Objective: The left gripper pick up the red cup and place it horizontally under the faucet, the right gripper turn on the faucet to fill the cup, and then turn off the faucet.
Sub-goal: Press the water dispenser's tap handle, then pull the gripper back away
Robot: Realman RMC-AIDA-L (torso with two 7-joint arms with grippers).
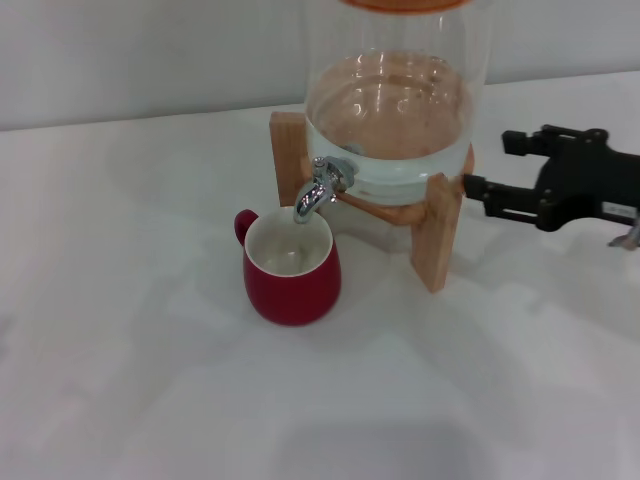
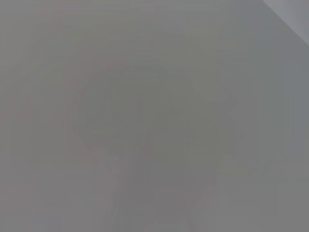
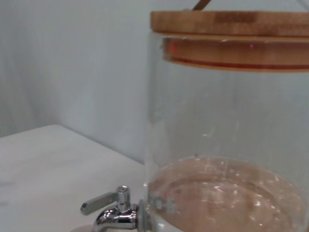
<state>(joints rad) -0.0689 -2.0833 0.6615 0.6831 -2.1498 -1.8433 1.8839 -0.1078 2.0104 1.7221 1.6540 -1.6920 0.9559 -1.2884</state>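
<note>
The red cup (image 1: pixel 291 268) stands upright nearest the front of the white tabletop (image 1: pixel 140 380), its white inside open upward and its small loop handle turned to the far left. Directly over its far rim hangs the spout of the faucet (image 1: pixel 322 187), a shiny chrome tap fixed low on the glass dispenser (image 1: pixel 395 110). The dispenser holds clear water in its lower part and rests on a wooden stand (image 1: pixel 437 235); in the right wrist view a wooden lid (image 3: pixel 231 34) caps it, and the tap's lever sticks out sideways, level. The right tool (image 1: pixel 488 168) reaches in level from the right edge of the head view, to the right of the stand and dispenser, its black fingers pointing left toward them and spread apart with nothing between them; the nearer fingertip lies just beside the stand's upright, though contact cannot be made out. The left tool appears in no view, and the left wrist view shows only a blank grey surface.
</note>
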